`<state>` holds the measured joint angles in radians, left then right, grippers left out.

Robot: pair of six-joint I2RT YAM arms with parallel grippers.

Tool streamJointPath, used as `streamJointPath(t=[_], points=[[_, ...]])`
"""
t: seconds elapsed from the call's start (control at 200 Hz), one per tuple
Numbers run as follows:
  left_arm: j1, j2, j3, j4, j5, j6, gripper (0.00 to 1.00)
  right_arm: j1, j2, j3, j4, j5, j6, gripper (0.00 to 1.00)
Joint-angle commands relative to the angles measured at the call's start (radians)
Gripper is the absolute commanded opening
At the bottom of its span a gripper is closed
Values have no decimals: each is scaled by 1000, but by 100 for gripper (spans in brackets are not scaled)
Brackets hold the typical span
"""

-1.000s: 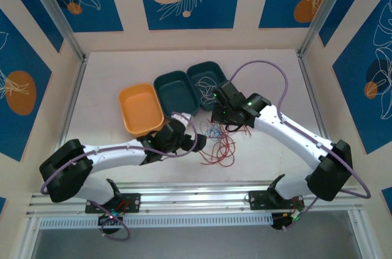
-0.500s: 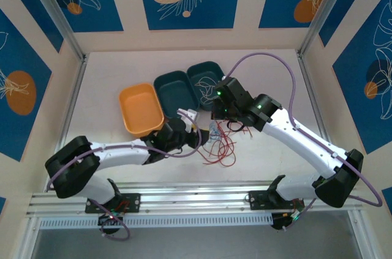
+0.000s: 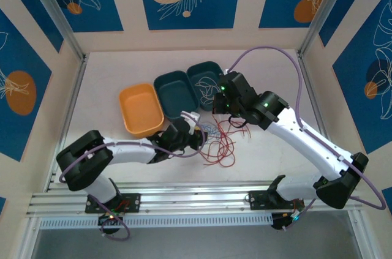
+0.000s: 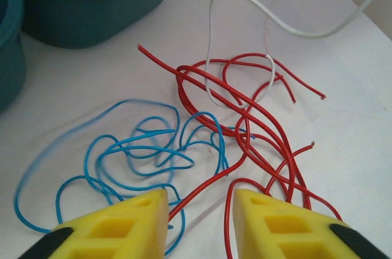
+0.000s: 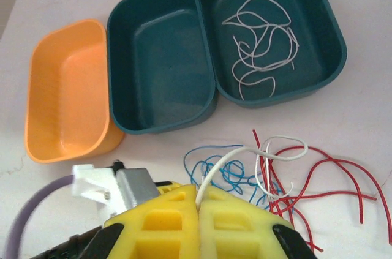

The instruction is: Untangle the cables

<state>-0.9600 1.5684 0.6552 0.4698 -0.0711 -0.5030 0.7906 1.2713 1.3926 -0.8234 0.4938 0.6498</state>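
Observation:
A tangle of thin cables lies on the white table: blue cables (image 4: 141,149) on the left, red cables (image 4: 257,124) on the right, a white cable (image 4: 211,57) looping through the red ones. My left gripper (image 4: 199,219) is open low over the pile, a red strand and a blue strand running between its yellow fingers (image 4: 122,225). My right gripper (image 5: 198,201) is shut on the white cable (image 5: 245,152), holding it up above the blue cables (image 5: 229,170) and red cables (image 5: 324,191). From above, the pile (image 3: 217,142) sits between both grippers.
Three trays stand behind the pile: an orange tray (image 3: 139,109), a teal tray (image 3: 176,92) with nothing in it, and a second teal tray (image 5: 331,38) holding several white cables (image 5: 260,41). Thick purple arm cables arc over both arms.
The right gripper has risen, drawing the white cable up from the pile. The left gripper has shifted slightly right, closer over the cables.

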Motion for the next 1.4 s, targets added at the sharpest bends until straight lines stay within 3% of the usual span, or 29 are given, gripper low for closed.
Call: streamJointPath(t=[0.0, 0.245, 0.46, 0.73, 0.945, 1.11, 1.395], points=[[-3, 30, 41, 25, 26, -11, 30, -5, -33, 57, 1, 21, -43, 0], [-3, 48, 48, 28, 39, -17, 31, -8, -33, 166, -18, 21, -127, 0], [-3, 53, 47, 29, 36, -16, 37, -8, -19, 262, -29, -5, -199, 0], [-3, 54, 44, 28, 41, -24, 57, -5, 12, 349, -44, 2, -261, 0], [-3, 51, 45, 23, 38, -26, 85, -3, 50, 429, -79, -3, -291, 0], [-3, 47, 40, 20, 30, -29, 100, 4, 91, 513, -115, 1, -326, 0], [-3, 38, 40, 3, 25, -29, 100, 16, 141, 667, -159, 43, -395, 0]])
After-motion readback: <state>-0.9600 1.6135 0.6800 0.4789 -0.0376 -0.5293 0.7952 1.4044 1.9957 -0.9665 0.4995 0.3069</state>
